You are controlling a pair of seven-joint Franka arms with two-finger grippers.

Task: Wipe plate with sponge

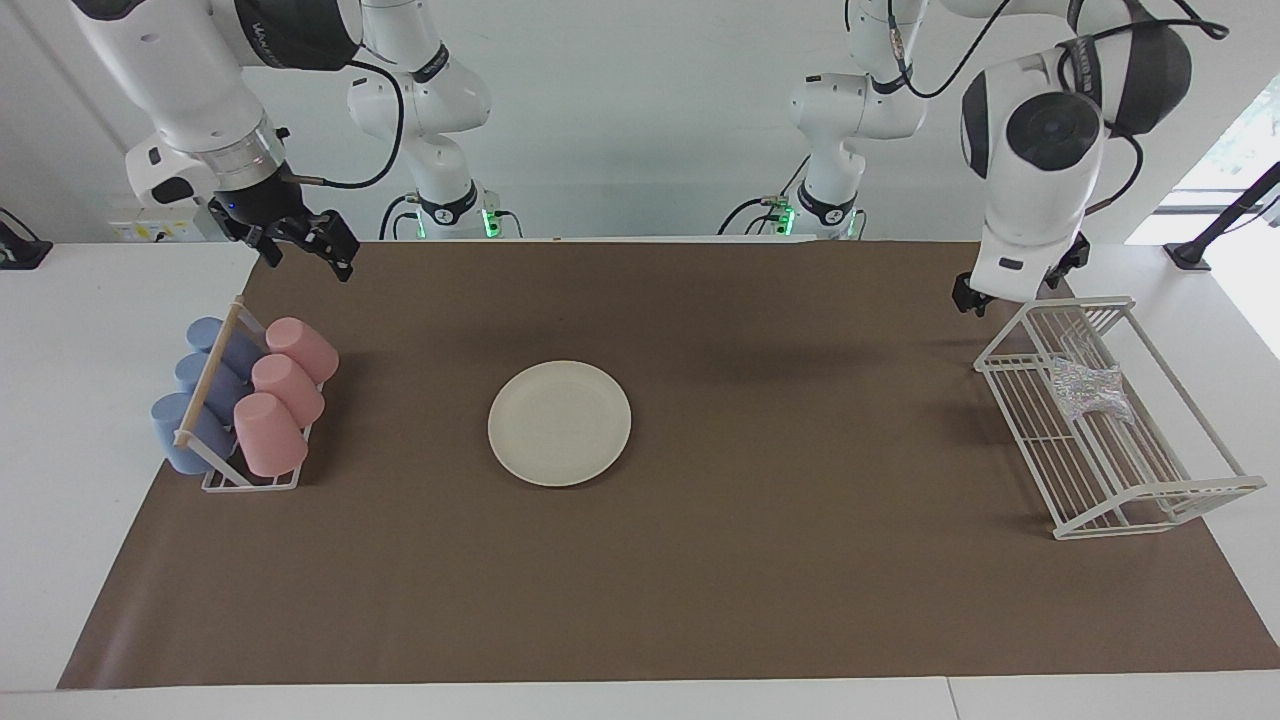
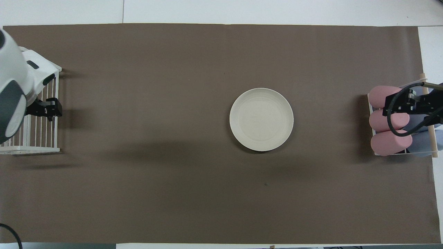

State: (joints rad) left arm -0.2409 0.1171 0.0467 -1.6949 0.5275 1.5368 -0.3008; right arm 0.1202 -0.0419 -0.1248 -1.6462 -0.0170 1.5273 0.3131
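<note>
A cream-white plate (image 1: 559,423) lies on a plain brown mat (image 1: 700,600) over the white bench (image 1: 80,330). The sponge (image 1: 1087,390) is silvery with multicoloured speckles, in a white wire rack (image 1: 1150,495). Cups: three pink (image 1: 283,393), three blue (image 1: 195,400).

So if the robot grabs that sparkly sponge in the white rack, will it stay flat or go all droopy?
Probably droopy. The sponge already lies crumpled and uneven on the wire rack, so it looks soft and would likely sag from the jaws. It is small and thin beside the plate, so it is probably very light. It should not roll, but it might snag on the wires.
</note>
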